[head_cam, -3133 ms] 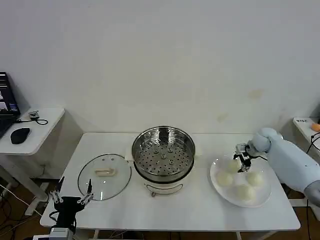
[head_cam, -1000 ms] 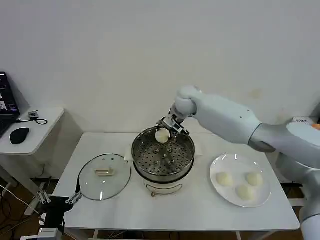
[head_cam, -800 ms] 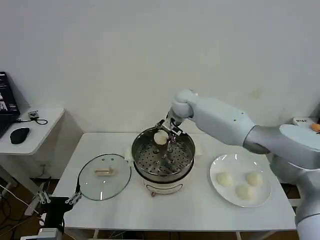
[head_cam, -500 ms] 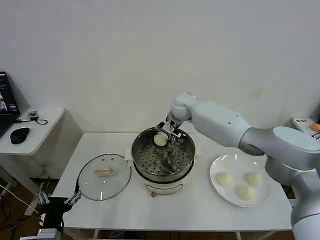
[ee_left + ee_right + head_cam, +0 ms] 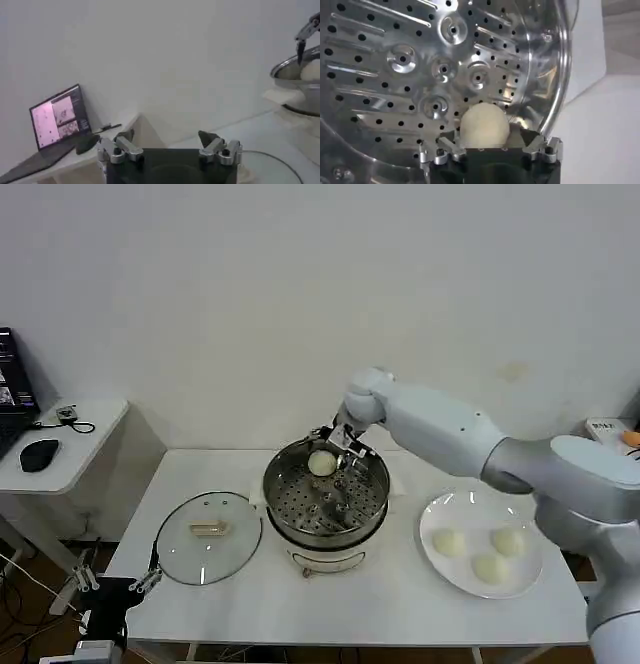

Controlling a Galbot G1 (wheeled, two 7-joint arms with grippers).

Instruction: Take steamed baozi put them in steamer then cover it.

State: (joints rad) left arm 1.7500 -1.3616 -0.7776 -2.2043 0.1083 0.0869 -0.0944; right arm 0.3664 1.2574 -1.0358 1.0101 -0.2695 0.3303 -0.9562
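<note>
One baozi (image 5: 321,463) (image 5: 484,125) rests on the perforated floor at the far side of the steel steamer (image 5: 300,509) (image 5: 395,55). My right gripper (image 5: 343,448) (image 5: 489,136) hangs open just over it, its fingers standing apart on both sides of the bun. Three more baozi (image 5: 488,567) lie on the white plate (image 5: 470,502) to the right. The glass cover (image 5: 208,536) lies flat on the table left of the steamer. Off the table's front left corner, my left gripper (image 5: 112,584) (image 5: 167,142) is parked, open and empty.
A side table (image 5: 85,434) at the far left carries a laptop (image 5: 55,117) and a mouse (image 5: 40,454). The steamer's rim (image 5: 295,70) shows far off in the left wrist view. Bare tabletop (image 5: 380,604) runs along the front edge.
My right gripper took a baozi off the plate, carried it left over the steamer and lowered it. The fingers now stand apart and the bun lies on the steamer floor. The left arm drifted slightly left.
</note>
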